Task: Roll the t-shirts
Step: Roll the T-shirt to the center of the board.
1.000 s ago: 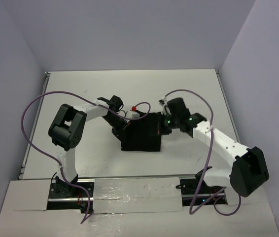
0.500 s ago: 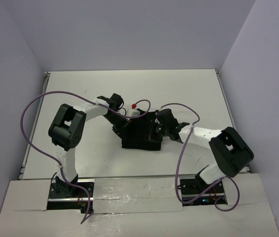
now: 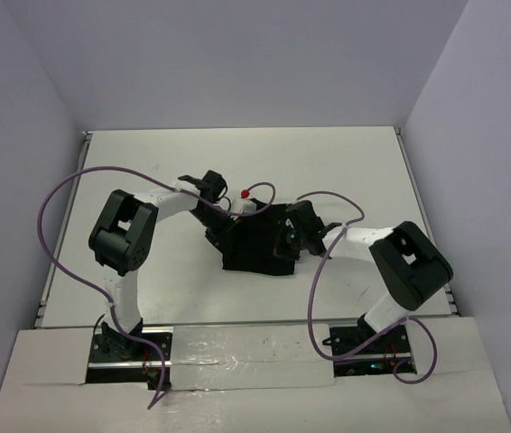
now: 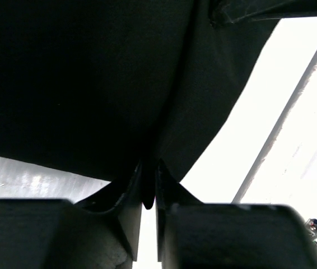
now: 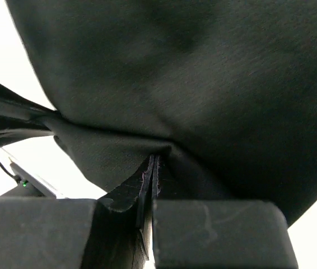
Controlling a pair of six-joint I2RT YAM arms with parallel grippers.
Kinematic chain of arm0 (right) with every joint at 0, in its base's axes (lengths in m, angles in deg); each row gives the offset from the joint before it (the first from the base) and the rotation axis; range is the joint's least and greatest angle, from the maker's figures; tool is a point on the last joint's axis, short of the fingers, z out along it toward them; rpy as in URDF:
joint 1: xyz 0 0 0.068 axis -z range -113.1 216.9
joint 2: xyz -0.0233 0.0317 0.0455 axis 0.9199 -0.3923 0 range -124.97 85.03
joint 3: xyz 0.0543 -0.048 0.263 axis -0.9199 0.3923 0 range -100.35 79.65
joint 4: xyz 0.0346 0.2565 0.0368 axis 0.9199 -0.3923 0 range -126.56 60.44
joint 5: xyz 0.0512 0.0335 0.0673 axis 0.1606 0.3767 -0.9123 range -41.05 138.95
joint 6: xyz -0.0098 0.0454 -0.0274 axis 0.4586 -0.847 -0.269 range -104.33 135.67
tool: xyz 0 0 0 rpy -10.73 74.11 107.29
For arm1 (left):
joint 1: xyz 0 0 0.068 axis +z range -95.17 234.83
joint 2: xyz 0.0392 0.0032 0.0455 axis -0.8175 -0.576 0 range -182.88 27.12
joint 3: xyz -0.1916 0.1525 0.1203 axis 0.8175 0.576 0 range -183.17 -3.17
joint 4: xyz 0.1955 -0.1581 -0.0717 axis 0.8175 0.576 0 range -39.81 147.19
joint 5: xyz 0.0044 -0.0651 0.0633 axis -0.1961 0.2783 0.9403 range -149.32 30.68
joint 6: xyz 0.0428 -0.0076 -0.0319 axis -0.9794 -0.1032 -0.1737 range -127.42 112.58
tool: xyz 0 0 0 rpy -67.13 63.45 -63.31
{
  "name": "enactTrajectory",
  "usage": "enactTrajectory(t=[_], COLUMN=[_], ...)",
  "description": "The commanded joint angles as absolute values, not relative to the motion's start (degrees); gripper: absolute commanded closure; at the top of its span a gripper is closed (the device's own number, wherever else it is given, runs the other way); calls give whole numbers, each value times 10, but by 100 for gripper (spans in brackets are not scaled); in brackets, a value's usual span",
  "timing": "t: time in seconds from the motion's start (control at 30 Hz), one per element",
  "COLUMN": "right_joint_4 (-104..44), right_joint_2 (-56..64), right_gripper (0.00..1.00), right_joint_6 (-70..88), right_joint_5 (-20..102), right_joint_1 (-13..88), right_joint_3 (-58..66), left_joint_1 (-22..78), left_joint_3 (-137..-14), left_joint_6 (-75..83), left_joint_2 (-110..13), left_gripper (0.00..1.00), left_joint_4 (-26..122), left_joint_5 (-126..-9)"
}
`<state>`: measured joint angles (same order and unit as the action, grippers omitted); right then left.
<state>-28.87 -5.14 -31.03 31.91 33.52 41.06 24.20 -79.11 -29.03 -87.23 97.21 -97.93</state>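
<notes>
The black t-shirt [image 3: 257,248] lies folded into a small block at the middle of the table. My left gripper [image 3: 221,234] is at its left edge and my right gripper [image 3: 291,238] is at its right edge. In the left wrist view the t-shirt [image 4: 91,84] fills the upper frame, and the left gripper [image 4: 147,171] is slightly open around a fold of it. In the right wrist view the t-shirt [image 5: 214,84] lies beneath the right gripper [image 5: 154,161], whose jaws are pressed together on a pinch of fabric.
A small red-tipped object [image 3: 246,193] on a white piece is part of my left wrist, above the shirt. Purple cables [image 3: 61,194] loop from both arms. The white table [image 3: 147,162] ends at walls on the left, back and right.
My right arm has folded inward, and its gripper has moved left and down onto the shirt's right edge. My left gripper has stayed at the left edge.
</notes>
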Motion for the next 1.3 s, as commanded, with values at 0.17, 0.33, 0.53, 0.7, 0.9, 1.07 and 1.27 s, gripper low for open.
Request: enactTrajectory(t=[0.17,0.33,0.53,0.7,0.9,1.07,1.27], right_joint_4=[-291,-291,-276,-254,-239,-232,-234], right_joint_2=[-92,-111,-116,-118,-113,-115,-113], right_gripper=[100,100,100,100,100,100,100], right_joint_6=[-282,-288,-302,-309,-311,-313,-306], right_joint_5=[333,324,320,308,299,292,289], right_joint_1=[354,353,354,354,354,354,354], right_joint_3=[372,367,376,384,396,395,395], left_joint_1=[243,243,244,167,91,77,72], left_joint_3=[-845,-874,-843,-695,-485,-461,-433], left_joint_6=[-364,-454,-536,-549,-633,-641,-662], left_joint_2=[-821,-762,-648,-533,-491,-549,-572], left_gripper=[59,46,30,36,32,32,34], left_joint_4=[1025,1070,1030,841,629,535,516], left_joint_5=[-965,-974,-986,-936,-796,-701,-671])
